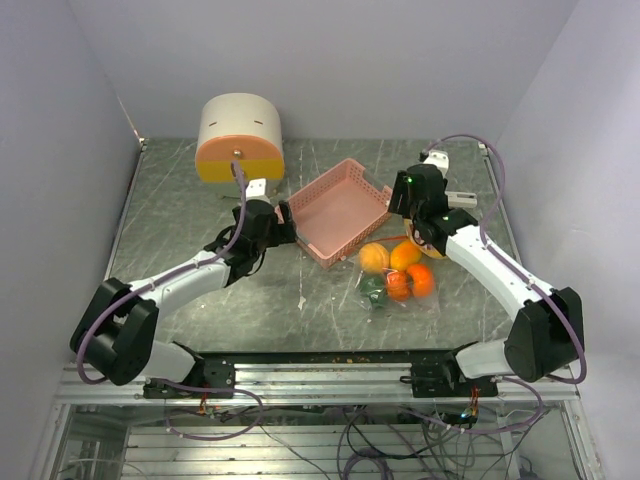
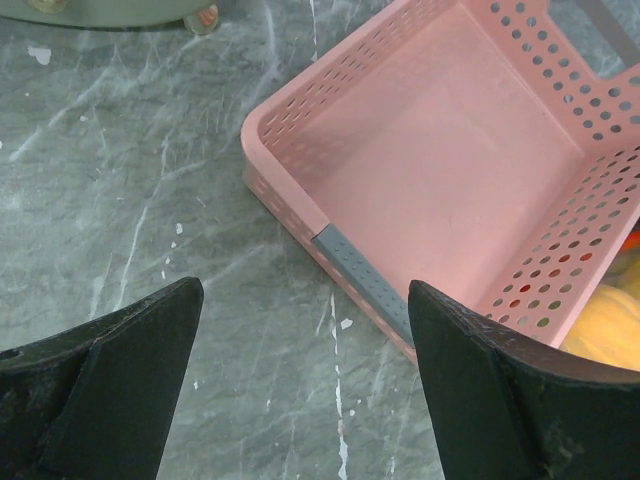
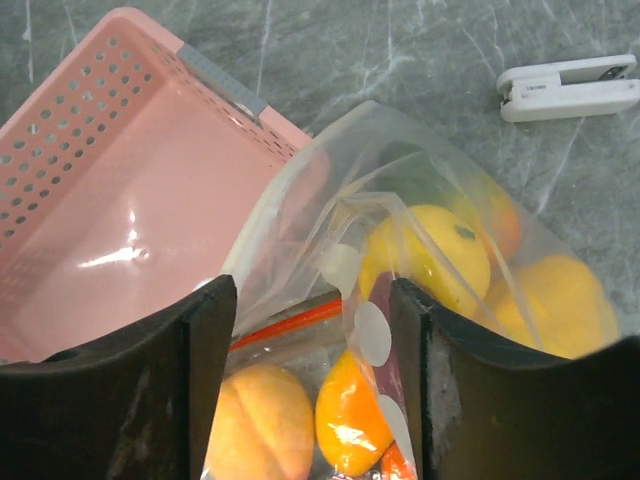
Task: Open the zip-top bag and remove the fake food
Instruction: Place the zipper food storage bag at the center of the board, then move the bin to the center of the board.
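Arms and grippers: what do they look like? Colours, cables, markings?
Left arm and right arm match: white link shells, black joint housings, a lilac cable looping outside each. Left gripper and right gripper are black with broad wedge-shaped fingers. A green light glows on the right wrist. No legible markings.

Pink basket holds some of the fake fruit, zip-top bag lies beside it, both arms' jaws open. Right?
Not quite. The pink basket is empty: the left wrist view shows only its bare floor. The fake food sits inside the zip-top bag. The rest holds: the bag lies beside the basket, and both arms' jaws stand open.
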### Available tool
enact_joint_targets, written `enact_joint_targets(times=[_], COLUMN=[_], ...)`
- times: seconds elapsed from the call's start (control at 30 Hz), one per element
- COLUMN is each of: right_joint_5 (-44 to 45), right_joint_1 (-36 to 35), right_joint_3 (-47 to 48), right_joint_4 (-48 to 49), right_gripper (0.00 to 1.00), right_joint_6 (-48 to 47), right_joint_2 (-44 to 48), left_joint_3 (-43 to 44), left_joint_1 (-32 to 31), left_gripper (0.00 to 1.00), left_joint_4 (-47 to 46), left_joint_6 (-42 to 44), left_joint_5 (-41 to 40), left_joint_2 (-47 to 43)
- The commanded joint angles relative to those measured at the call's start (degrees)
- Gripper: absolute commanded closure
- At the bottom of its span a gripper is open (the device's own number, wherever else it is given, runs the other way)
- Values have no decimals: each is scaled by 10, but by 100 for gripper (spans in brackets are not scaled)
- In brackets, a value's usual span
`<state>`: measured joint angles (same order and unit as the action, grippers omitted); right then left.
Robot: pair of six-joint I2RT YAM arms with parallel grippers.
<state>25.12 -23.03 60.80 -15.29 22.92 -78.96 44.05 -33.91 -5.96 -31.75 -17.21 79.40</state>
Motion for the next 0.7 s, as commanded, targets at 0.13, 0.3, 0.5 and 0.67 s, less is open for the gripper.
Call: enact_joint_targets(times=[0.13,0.3,0.5,0.67], right_joint_5=[26,-26,-11,-23], right_joint_1=[-32,-37,-75,-85], right_joint_3=[11,-5,12,11], right_joint_4=[34,62,56,64], right_gripper=[39,52,63,65], right_joint_6=[-18,-30,-47,-48], right_joint_2=[53,93,68,58], left_joint_3=[-47,-89,-54,0], left_joint_1=[-8,-14,-16,-17], left_gripper=[5,21,44,64], left_joint_4=[-41,-74,-104,-112], left_joint_6=[-50,-78,-82,-82], left_joint_5=[-54,-64,-38,-7], left_joint_2=[-26,-24,35,118])
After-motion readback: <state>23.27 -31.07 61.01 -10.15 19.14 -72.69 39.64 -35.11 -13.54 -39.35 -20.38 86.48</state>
